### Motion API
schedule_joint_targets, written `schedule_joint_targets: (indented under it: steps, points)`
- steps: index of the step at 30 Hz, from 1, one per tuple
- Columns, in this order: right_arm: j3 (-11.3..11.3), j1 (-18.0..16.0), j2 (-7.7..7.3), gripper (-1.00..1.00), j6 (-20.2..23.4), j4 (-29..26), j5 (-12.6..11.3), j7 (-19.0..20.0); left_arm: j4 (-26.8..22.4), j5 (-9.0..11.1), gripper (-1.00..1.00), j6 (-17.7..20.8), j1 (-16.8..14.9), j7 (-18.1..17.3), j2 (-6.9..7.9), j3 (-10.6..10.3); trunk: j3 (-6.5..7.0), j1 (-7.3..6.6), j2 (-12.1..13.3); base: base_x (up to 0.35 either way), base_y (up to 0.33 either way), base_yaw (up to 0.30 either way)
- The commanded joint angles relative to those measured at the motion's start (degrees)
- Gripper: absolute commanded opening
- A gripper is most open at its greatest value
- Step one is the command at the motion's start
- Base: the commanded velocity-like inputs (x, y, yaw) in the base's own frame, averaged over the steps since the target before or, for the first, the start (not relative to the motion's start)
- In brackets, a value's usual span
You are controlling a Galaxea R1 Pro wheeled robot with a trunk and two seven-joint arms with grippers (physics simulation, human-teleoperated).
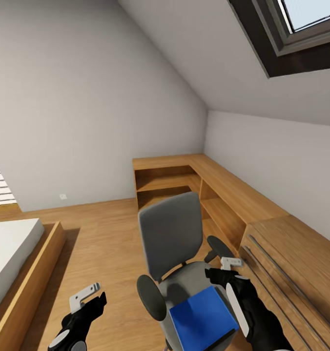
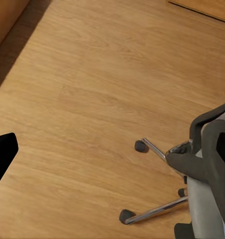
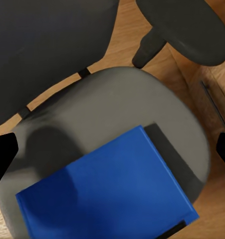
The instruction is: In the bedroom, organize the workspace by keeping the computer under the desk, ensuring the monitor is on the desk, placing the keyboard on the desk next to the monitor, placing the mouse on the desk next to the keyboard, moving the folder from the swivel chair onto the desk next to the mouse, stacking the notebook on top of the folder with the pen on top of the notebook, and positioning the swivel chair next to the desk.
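The grey swivel chair (image 1: 171,234) stands on the wooden floor just in front of me, its back toward the wall. A bright blue folder (image 1: 202,319) lies flat on its seat (image 3: 122,99). My right gripper (image 1: 224,271) hovers open above the seat, and the folder (image 3: 107,194) lies below and between its spread black fingertips (image 3: 2,155). My left gripper (image 1: 92,296) hangs open over bare floor to the chair's left, beside the chair's metal wheeled base (image 2: 157,209). The desk, monitor, keyboard, mouse, notebook, pen and computer are out of view.
A light wooden chest with long bar handles (image 1: 294,258) stands close on the chair's right. Low wooden shelving (image 1: 194,180) runs along the far corner. A bed with a wooden frame (image 1: 18,253) is at the left. Open floor (image 1: 101,234) lies between bed and chair.
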Motion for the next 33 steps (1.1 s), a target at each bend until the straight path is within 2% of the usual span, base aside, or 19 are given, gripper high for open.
schedule_joint_targets:
  steps: [1, 4, 8, 15, 17, 22, 24, 25, 28, 32, 33]
  points:
    - [-0.04, -0.03, 0.04, 1.0, -0.08, 0.15, -0.45, -0.36, -0.24, 0.33, 1.0, 0.13, -0.02, 0.41, 0.06, -0.1, -0.07, 0.02, -0.06, 0.001, 0.0, 0.0]
    - [-0.03, -0.06, 0.03, 1.0, -1.14, 1.34, -0.43, -0.33, -0.52, 0.33, 1.0, 0.14, -0.02, 0.45, 0.06, -0.1, -0.07, 0.02, -0.06, 0.0, 0.0, 0.0]
    - [0.02, -0.08, 0.0, 1.0, -3.24, 2.6, -0.36, -0.29, -0.66, 0.35, 1.0, 0.12, -0.02, 0.49, 0.06, -0.08, -0.79, 0.89, -1.67, 0.0, 0.0, 0.0]
    - [0.09, -0.1, 0.0, 1.0, -7.84, 3.49, 1.82, -0.28, -0.72, 0.33, 1.0, 0.13, -0.02, 0.51, 0.06, 0.42, -2.05, 2.43, -4.48, 0.0, 0.0, 0.0]
    - [0.13, -0.12, 0.06, 1.0, -9.44, 5.79, 2.81, -0.27, -0.72, 0.36, 1.0, 0.14, -0.02, 0.51, 0.06, 0.52, -2.41, 2.87, -5.28, 0.0, 0.0, 0.0]
    - [0.1, -0.56, 0.1, 1.0, -12.48, 12.48, 3.43, -0.32, -0.92, 0.35, 1.0, 0.15, -0.04, 0.51, 0.06, 0.6, -3.3, 3.97, -7.28, 0.0, 0.0, 0.0]
    - [0.08, -1.76, 0.09, 1.0, -13.82, 15.8, 3.55, -0.37, -1.17, 0.34, 1.0, 0.16, -0.03, 0.51, 0.06, 0.65, -3.66, 4.41, -8.09, 0.0, 0.0, 0.0]
    - [-0.02, -5.32, 0.04, 1.0, -15.05, 20.12, 3.61, -0.42, -1.32, 0.34, 1.0, 0.17, -0.03, 0.51, 0.06, 0.67, -3.84, 4.63, -8.49, 0.0, 0.0, 0.0]
    - [-0.08, -8.62, -0.04, 1.0, -15.54, 24.09, 3.58, -0.43, -1.37, 0.33, 1.0, 0.17, -0.02, 0.51, 0.06, 0.68, -4.38, 5.29, -9.69, 0.0, 0.0, 0.0]
    - [-0.2, -15.85, -0.24, 1.0, -16.91, 33.37, 3.41, -0.5, -1.45, 0.33, 1.0, 0.17, -0.02, 0.51, 0.06, 0.69, -5.1, 6.17, -11.29, 0.0, 0.0, 0.0]
    - [-0.39, -22.2, -0.32, 1.0, -19.23, 41.33, 3.2, -0.53, -1.5, 0.33, 1.0, 0.17, -0.04, 0.51, 0.06, 0.69, -5.28, 6.38, -11.7, 0.0, 0.0, 0.0]
